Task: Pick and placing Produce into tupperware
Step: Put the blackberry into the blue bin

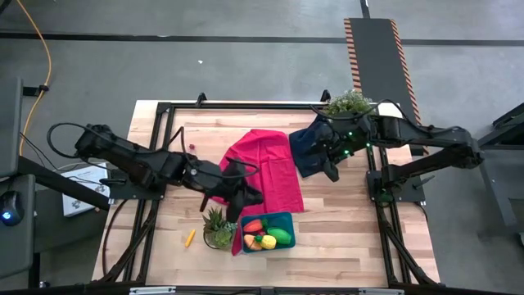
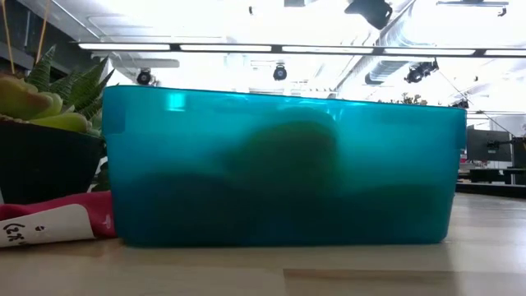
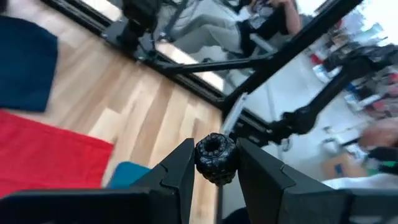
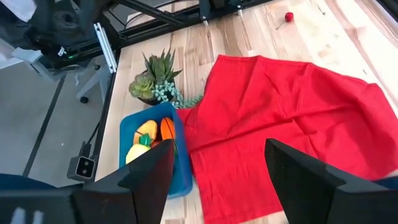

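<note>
The teal tupperware (image 1: 266, 232) stands near the table's front edge, fills the low view (image 2: 283, 164) and shows in the right wrist view (image 4: 149, 149). In it lie a red-orange carrot (image 1: 254, 224), a green oval (image 1: 280, 236) and yellow and orange pieces (image 1: 262, 242). A thin yellow stick (image 1: 190, 238) lies on the wood to its left. My left gripper (image 1: 250, 199) hovers just behind the tupperware, over the red cloth (image 1: 266, 168), shut on a small dark bumpy berry (image 3: 216, 158). My right gripper (image 4: 217, 168) stands open over the navy cloth (image 1: 307, 152) at the back right. My left gripper pinches the dark berry by its two sides (image 3: 200, 160) between its two fingers, close to their free ends. The fingers come slanting down from the table's left. The berry is lifted clear of the table.
A small succulent pot (image 1: 218, 228) stands right beside the tupperware's left wall, also seen in the low view (image 2: 49, 123). Another leafy plant (image 1: 348, 104) sits at the back right. A small red fruit (image 4: 288, 17) lies on the wood far left of the red cloth.
</note>
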Motion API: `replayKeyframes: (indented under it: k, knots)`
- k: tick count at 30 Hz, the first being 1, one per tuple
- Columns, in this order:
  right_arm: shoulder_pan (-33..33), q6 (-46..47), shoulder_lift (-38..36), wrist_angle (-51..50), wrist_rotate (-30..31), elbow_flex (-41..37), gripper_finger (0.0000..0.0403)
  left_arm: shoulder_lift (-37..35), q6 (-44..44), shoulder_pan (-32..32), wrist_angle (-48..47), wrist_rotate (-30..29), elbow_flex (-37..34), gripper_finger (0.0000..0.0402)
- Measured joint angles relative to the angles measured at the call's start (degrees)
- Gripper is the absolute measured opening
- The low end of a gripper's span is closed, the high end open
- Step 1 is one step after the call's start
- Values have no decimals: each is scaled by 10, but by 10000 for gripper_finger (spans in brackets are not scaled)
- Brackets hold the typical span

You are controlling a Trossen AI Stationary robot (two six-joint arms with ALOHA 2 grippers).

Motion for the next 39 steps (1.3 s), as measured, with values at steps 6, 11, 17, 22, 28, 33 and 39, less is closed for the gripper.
replayKeyframes:
  k: [6,11,17,22,28,33,39]
  knots:
    - [0,-4,-12,-18,0,0,243,62,10,-27,-122,-35,104,99]
    - [0,-6,-28,-38,0,0,243,134,7,-39,-191,-39,190,99]
    - [0,-11,-46,-66,7,0,243,201,-19,-40,-237,-29,251,99]
    - [0,-15,-61,-89,10,0,243,237,-50,-41,-245,-13,258,99]
    - [0,-17,-72,-114,11,0,243,283,-73,-40,-235,12,260,99]
    - [0,-19,-74,-115,11,0,243,306,-87,-40,-264,12,259,99]
    - [0,-30,-74,-117,11,0,243,329,-98,-36,-285,15,257,99]
